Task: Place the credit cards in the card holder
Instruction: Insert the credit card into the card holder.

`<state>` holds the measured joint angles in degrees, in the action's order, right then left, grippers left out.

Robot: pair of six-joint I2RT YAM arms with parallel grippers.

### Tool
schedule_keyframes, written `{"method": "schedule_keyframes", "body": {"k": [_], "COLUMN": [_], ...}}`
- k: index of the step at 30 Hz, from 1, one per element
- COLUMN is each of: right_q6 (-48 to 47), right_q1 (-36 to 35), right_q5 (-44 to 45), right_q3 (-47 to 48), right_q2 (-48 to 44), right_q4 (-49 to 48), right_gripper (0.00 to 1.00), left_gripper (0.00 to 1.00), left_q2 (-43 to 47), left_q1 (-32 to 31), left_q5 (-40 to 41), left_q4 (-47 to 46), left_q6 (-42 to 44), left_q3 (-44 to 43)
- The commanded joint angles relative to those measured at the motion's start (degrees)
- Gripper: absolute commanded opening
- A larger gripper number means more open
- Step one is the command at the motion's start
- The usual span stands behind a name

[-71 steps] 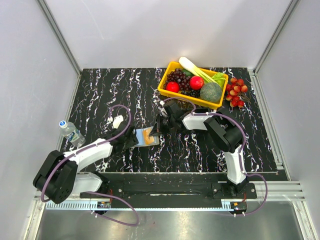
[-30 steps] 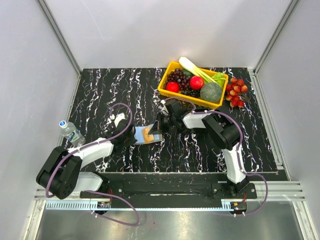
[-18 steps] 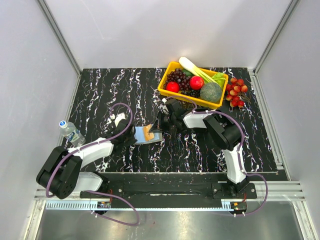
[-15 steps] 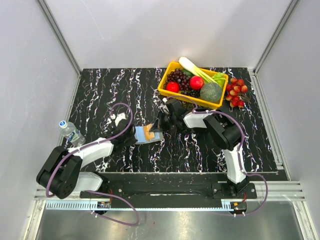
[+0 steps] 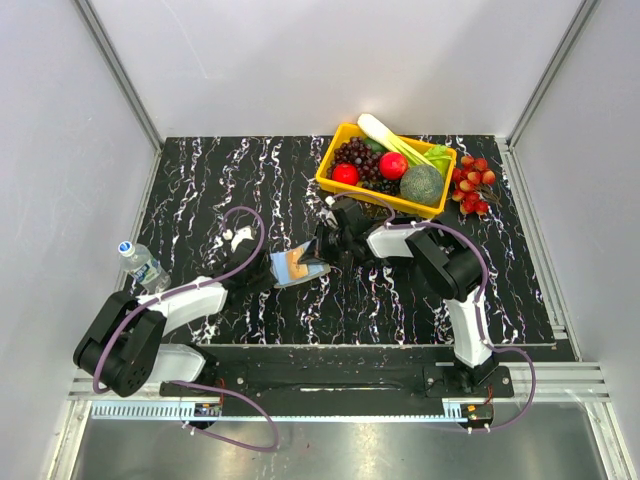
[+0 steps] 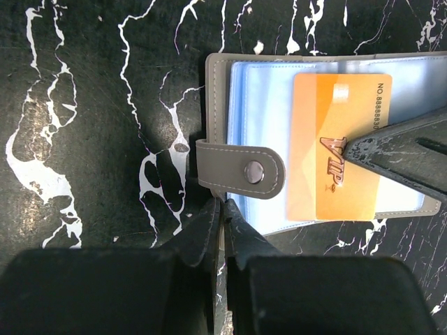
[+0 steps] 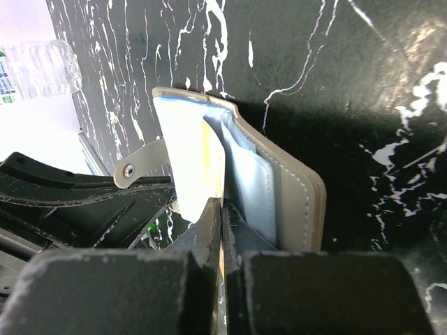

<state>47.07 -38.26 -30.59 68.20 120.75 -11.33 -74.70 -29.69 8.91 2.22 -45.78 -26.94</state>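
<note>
Black marble-patterned tabletop (image 5: 200, 200), veined in white, fills your workspace between plain grey walls. At its middle, between the two arms, you have the card holder (image 5: 292, 268) lying open. It is a flat grey case with a leather-like grain, pale stitching round the edge and rounded corners. A short strap (image 6: 237, 171) with a round metal snap folds over the glossy, clear blue plastic sleeves (image 6: 258, 105) inside.

Your left gripper (image 6: 222, 209) is clenched, its pointed black tips pressed together on the thin near edge of the holder's cover just below the strap.

Your right gripper (image 7: 221, 209) is also clenched. It pinches the right-hand edge of the orange credit card (image 6: 321, 139), a thin, smooth rectangle with darker lettering. The card lies flat against the blue sleeves. From the right wrist you see the holder tipped up, its pages fanned apart and the card standing between them.

Far right, a yellow plastic basket (image 5: 330, 185) holds rounded fruit and vegetables, with a cluster of small red fruit (image 5: 473, 185) just beside it on the right. A clear water bottle (image 5: 143, 263) stands at the left edge.
</note>
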Motion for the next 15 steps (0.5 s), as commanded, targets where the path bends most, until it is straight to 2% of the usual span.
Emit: {"method": "schedule_keyframes", "body": {"k": [1,8,15], "right_q6": [-2.9,-6.9,-5.4], "right_q1": [-2.9,-3.5,-3.8], "right_q5": [2.6,1.8,-0.9], "right_q3": [0.3,3.4,5.4], "right_q2": [1.1,1.2,3.4], "right_q4": [6.1,8.5,9.1], "right_gripper": [0.0,0.01,0.05], "left_gripper": [0.0,0.0,0.0], "left_q2": [-1.7,-2.6,-2.6], "left_q1": [-0.7,-0.7,-0.7], "left_q5": [-5.5,-4.8,-5.0], "left_q4": [0.6,0.7,0.2], "left_q6": [-1.2,-0.5,-0.5], "left_q3": [2.0,0.7,0.7]}}
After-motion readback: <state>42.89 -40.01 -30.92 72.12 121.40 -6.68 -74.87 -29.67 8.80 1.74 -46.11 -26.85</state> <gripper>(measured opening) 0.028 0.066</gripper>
